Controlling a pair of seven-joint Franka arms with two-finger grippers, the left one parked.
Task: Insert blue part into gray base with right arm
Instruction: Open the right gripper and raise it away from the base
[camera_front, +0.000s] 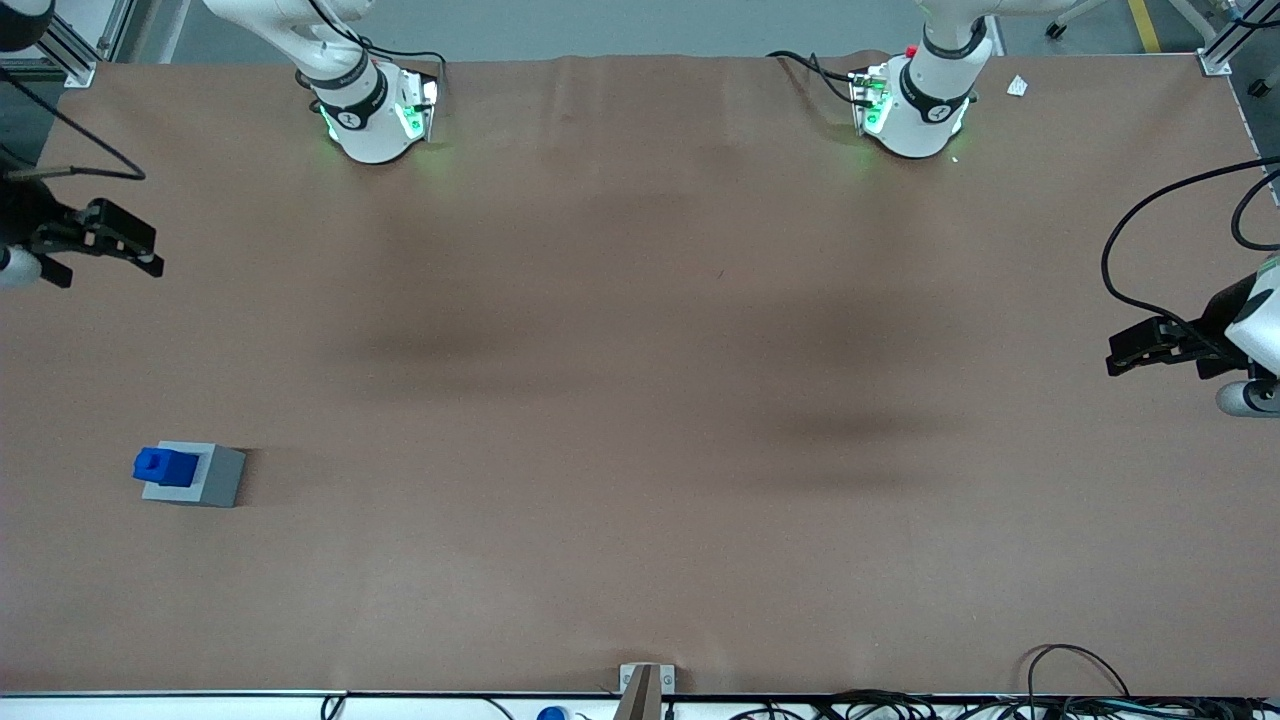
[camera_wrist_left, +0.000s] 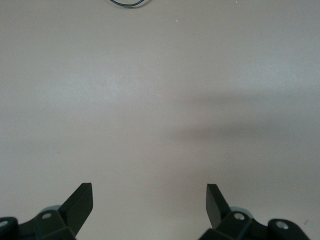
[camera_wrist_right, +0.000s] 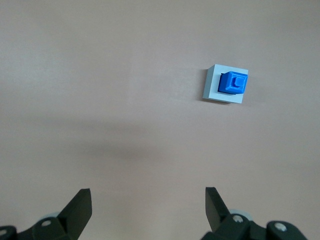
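The blue part (camera_front: 165, 466) stands in the top of the gray base (camera_front: 207, 478), apparently seated in its socket, though how deep it sits cannot be made out. Both rest on the brown surface (camera_front: 640, 400) toward the working arm's end, nearer the front camera than the right arm's gripper (camera_front: 140, 255). That gripper hangs above the surface, well apart from the two blocks, its fingers (camera_wrist_right: 80, 205) spread wide with nothing between them. From the right wrist view the blue part (camera_wrist_right: 233, 83) shows its raised stub upward, inside the gray base (camera_wrist_right: 214, 85).
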